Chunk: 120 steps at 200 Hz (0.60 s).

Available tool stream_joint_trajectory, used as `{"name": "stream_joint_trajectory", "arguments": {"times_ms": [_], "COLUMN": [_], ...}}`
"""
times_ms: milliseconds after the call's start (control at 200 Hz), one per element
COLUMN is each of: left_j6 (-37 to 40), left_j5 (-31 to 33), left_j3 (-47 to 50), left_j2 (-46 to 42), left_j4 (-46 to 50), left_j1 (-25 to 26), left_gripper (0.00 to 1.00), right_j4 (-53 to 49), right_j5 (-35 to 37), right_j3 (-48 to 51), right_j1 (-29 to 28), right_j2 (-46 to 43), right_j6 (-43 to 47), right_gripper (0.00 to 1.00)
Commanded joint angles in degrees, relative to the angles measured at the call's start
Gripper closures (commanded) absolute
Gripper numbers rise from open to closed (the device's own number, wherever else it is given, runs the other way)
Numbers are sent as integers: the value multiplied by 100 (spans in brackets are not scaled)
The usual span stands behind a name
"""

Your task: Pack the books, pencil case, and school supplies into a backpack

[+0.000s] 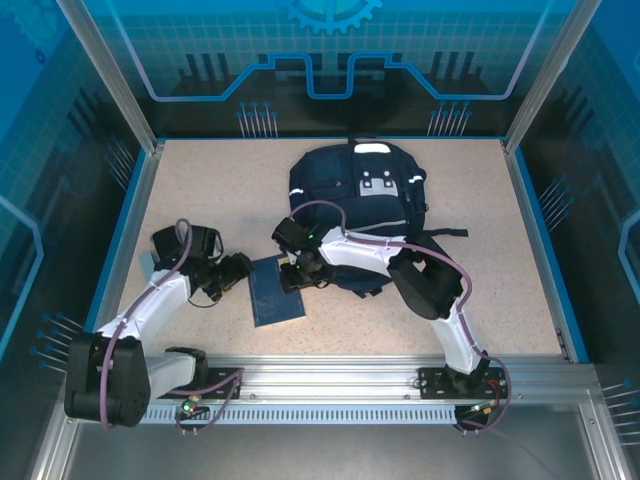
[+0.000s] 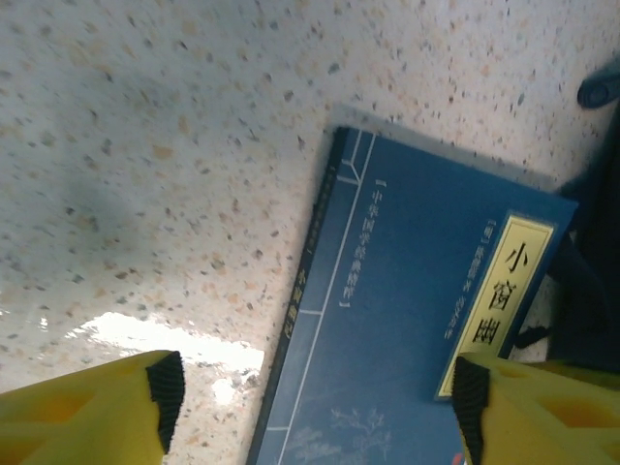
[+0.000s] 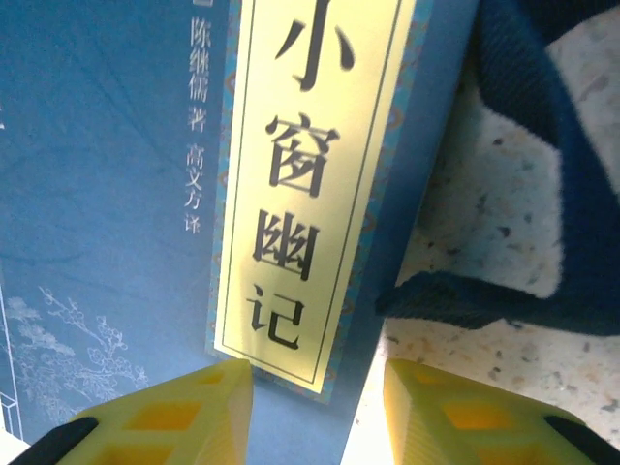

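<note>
- The blue book (image 1: 276,293) lies flat on the table (image 1: 210,190), its long axis running near-to-far and its title end pointing away.
- Its right edge is just beside the backpack (image 1: 365,200), with bare table to the left.
- The yellow label (image 3: 310,174) reads 小窗幽记.
- The left gripper (image 2: 318,392) is spread over the spine.
- The right gripper (image 3: 320,387) is apart, straddling the right edge.

Bright light comes from above. Just left of the blue book (image 2: 407,320), a white shiny spot glares on the table (image 2: 194,116), with a soft gray shadow farther left.
</note>
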State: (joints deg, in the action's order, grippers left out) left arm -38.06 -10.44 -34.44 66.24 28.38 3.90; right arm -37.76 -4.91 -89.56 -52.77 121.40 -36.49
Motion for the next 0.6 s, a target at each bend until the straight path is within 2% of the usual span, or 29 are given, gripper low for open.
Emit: {"name": "stream_joint_trajectory", "arguments": {"times_ms": [0,235,360,595], "left_j6": [141,80,71,72], "left_j5": [-387,-551,-286,-30], "left_j3": [30,144,148,137], "left_j2": [84,511,694,1013], "left_j4": [27,-253,-321,-323], "left_j1": [30,290,444,549], "left_gripper": [30,44,54,63], "right_j4": [49,-35,-62,167], "right_j5": [-169,-142,-185,-632], "right_j3": [-71,-182,-245,-270], "right_j1": [57,74,77,84], "right_j2": [14,179,248,253], "right_j6": [-86,-130,-140,-122], "right_gripper": [58,58,59,61]}}
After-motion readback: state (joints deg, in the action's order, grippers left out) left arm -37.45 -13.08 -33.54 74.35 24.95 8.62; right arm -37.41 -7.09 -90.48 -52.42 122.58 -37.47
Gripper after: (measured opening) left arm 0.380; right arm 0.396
